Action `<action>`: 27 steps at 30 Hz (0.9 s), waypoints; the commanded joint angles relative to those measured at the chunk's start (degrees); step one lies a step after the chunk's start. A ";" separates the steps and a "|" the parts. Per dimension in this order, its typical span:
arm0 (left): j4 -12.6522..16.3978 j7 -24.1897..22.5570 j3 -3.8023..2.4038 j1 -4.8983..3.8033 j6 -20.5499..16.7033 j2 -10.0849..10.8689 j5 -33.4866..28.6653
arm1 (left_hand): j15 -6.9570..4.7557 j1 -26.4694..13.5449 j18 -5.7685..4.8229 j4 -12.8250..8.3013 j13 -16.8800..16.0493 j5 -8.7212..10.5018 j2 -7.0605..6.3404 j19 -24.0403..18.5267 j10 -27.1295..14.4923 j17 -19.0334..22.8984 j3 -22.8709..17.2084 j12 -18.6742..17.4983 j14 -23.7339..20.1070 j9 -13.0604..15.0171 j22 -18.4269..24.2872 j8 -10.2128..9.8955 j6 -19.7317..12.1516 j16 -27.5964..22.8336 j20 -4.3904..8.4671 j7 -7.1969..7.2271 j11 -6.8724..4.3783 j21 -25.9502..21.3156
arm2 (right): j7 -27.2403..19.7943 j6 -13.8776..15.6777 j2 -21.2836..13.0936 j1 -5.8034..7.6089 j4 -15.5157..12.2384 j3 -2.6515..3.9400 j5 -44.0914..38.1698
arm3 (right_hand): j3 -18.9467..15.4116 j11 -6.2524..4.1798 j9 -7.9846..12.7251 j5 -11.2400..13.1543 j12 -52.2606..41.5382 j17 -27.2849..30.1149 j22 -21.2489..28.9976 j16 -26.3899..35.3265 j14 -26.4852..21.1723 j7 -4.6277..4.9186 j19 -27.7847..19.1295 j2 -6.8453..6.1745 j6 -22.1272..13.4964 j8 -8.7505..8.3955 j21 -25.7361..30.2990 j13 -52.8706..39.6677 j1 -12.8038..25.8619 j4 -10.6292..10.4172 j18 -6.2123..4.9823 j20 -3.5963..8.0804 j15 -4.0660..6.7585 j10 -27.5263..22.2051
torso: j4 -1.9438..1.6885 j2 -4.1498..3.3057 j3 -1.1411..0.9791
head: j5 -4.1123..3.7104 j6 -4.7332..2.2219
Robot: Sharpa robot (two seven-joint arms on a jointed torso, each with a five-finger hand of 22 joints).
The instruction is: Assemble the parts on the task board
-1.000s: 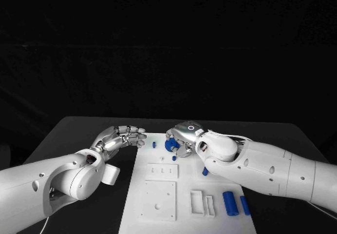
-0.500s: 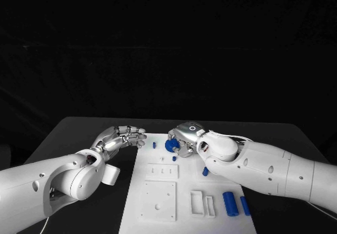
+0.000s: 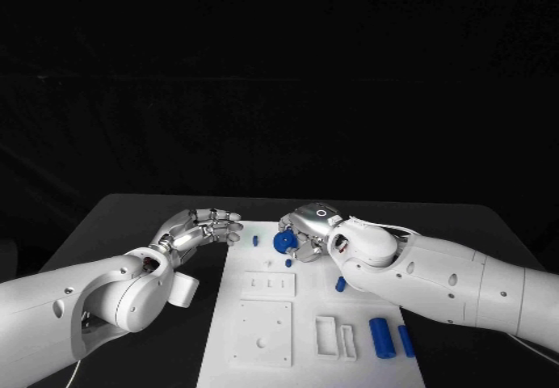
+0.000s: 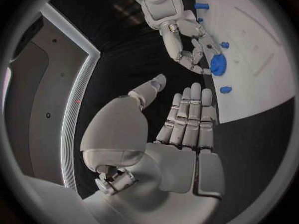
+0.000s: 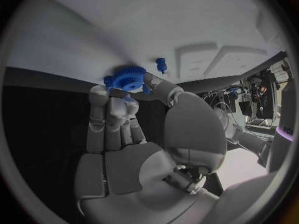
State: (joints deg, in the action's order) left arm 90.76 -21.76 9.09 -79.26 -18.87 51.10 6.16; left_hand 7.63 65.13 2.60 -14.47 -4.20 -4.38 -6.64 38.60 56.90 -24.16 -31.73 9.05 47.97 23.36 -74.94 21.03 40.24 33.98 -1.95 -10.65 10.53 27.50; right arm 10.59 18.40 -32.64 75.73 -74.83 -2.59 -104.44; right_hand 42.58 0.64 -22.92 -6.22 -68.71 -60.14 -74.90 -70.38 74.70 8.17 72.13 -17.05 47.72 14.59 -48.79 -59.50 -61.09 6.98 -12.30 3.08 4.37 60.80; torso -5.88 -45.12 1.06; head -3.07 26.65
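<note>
One blue gear [image 5: 126, 77] in right hand [image 3: 305, 232], two blue cylinders [image 3: 381, 336] on task board [image 3: 305, 356]

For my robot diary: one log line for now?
right hand: holds blue gear | left hand: open, beside task board

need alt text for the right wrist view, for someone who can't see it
The robot's silver right hand grips a blue toothed gear at its fingertips, just above the white task board. A small blue peg stands on the board beside the gear.
</note>
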 commanded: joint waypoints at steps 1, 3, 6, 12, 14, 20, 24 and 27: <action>0.14 -0.50 -0.05 -0.12 0.73 -0.02 0.19 | 0.01 -0.27 1.18 -0.35 0.09 -0.29 -0.20 0.38 -0.27 0.09 -0.13 -0.30 0.00 -0.10 -0.88 -0.29 -0.11 0.29 0.07 -1.49 0.05 0.22 | -1.34 -0.66 -0.32 -0.05 0.00 -0.01 2.47 | 0.09 1.76 -0.15 -4.61 -0.21 -0.17 -0.81 0.30 -0.07 0.80 -0.09 0.04 0.48 0.05 0.28 0.11 -0.65 0.68 -2.70 0.35 -0.45 -1.61 | -0.02 -0.04 0.00 | -0.01 -0.09; 0.18 -0.51 -0.05 -0.12 0.72 0.02 0.19 | 0.01 -0.28 1.18 -0.35 0.09 -0.29 -0.21 0.38 -0.27 0.09 -0.12 -0.31 0.00 -0.10 -0.88 -0.29 -0.11 0.29 0.06 -1.50 0.05 0.22 | -1.54 -1.60 -0.48 -0.05 0.10 -0.01 3.62 | 0.51 1.76 -0.22 -7.14 -0.28 -0.25 -0.79 0.34 -0.02 0.75 -0.02 0.21 0.62 0.20 0.33 0.15 -0.95 0.67 -2.70 0.31 -0.42 -1.59 | 0.06 -0.03 -0.01 | 0.08 -0.10; 0.20 -0.50 -0.05 -0.12 0.72 0.08 0.19 | 0.02 -0.30 1.17 -0.34 0.09 -0.29 -0.21 0.38 -0.29 0.10 -0.12 -0.32 -0.01 -0.10 -0.88 -0.30 -0.12 0.29 0.06 -1.50 0.05 0.22 | -1.92 -3.08 -0.74 -0.06 0.31 -0.02 4.76 | 1.83 1.63 -0.40 -13.26 -0.40 -0.40 -0.78 0.44 0.05 0.62 0.12 0.86 1.07 0.57 0.38 0.23 -1.33 0.18 -2.70 0.24 -0.32 -1.55 | 0.13 -0.01 0.01 | 0.05 0.02; 0.26 -0.45 -0.05 -0.12 0.76 0.19 0.19 | 0.02 -0.33 1.17 -0.34 0.10 -0.29 -0.24 0.38 -0.31 0.12 -0.11 -0.34 -0.02 -0.10 -0.88 -0.32 -0.14 0.30 0.06 -1.51 0.06 0.22 | -2.31 -4.34 -1.12 -0.06 0.96 -0.02 6.63 | 8.02 1.38 -0.52 -22.42 -0.47 -0.72 -0.93 0.64 -0.04 0.32 -0.35 5.06 1.79 1.01 0.57 0.37 -1.41 0.43 -2.70 -0.07 -0.14 -1.74 | 0.05 -0.01 -0.03 | 0.00 0.13; 0.27 -0.45 -0.05 -0.12 0.74 0.19 0.19 | 0.02 -0.34 1.17 -0.33 0.10 -0.29 -0.24 0.38 -0.32 0.13 -0.11 -0.35 -0.02 -0.10 -0.88 -0.33 -0.15 0.30 0.06 -1.51 0.07 0.22 | -2.25 -4.32 -1.24 -0.06 1.15 -0.02 6.71 | 12.36 1.32 -0.46 -22.52 -0.66 -1.00 -1.24 0.57 -0.01 0.28 -0.32 6.42 1.97 1.06 0.13 0.35 1.00 1.89 -2.70 -0.27 -0.27 -1.77 | 0.05 -0.01 -0.05 | 0.00 0.11; 0.23 -0.44 -0.05 -0.12 0.80 0.19 0.19 | 0.02 -0.36 1.17 -0.33 0.10 -0.29 -0.25 0.37 -0.34 0.14 -0.12 -0.37 -0.03 -0.11 -0.88 -0.34 -0.17 0.31 0.06 -1.52 0.08 0.22 | -2.06 -3.48 -2.02 -0.06 0.75 -0.02 6.71 | 18.43 1.39 -0.37 -22.62 -0.95 -1.32 -1.10 0.67 0.24 0.38 -0.02 8.76 1.94 1.07 -0.32 0.46 4.96 4.05 -2.70 -0.07 -0.06 -1.61 | 0.02 0.01 -0.04 | -0.03 0.05; 0.19 -0.45 -0.05 -0.12 0.80 0.26 0.19 | 0.02 -0.36 1.17 -0.33 0.11 -0.29 -0.25 0.37 -0.35 0.15 -0.13 -0.38 -0.03 -0.11 -0.88 -0.35 -0.17 0.31 0.06 -1.52 0.08 0.21 | -2.33 -1.47 -3.08 -0.14 -0.24 -0.02 6.73 | 19.08 1.36 -0.39 -22.72 -1.01 -1.37 -1.06 0.70 0.32 0.35 0.11 8.83 2.01 1.14 -0.40 0.50 5.47 4.39 -2.70 0.03 -0.03 -1.54 | 0.08 0.01 -0.08 | 0.04 0.00; 0.10 -0.50 -0.05 -0.12 0.78 0.27 0.19 | 0.02 -0.36 1.17 -0.34 0.11 -0.30 -0.25 0.37 -0.35 0.16 -0.14 -0.38 -0.04 -0.11 -0.88 -0.36 -0.18 0.32 0.06 -1.52 0.09 0.21 | -4.30 3.40 -4.59 -0.17 -1.26 -0.03 9.14 | 19.34 1.33 -0.41 -22.91 -1.06 -1.40 -1.03 0.70 0.39 0.32 0.23 8.69 2.07 1.19 -0.45 0.51 5.60 4.48 -2.70 0.09 0.00 -1.46 | 0.14 0.05 -0.08 | -0.03 -0.16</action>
State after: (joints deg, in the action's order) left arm 90.77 -21.75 9.08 -79.27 -18.86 51.39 6.16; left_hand 7.63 65.13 2.60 -14.47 -4.16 -4.38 -6.64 38.60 56.90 -24.06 -31.73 9.05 47.97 23.31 -74.92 21.03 40.23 33.98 -1.95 -10.65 10.53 27.50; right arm 8.64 16.78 -36.61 75.60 -75.61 -2.62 -97.63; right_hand 61.68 0.93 -23.35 -28.87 -69.50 -61.48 -74.90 -70.06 74.70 7.54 72.04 -8.29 48.36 15.63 -49.01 -59.06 -56.08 11.46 -12.26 2.95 4.37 60.49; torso -5.81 -45.12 1.00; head -3.08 26.63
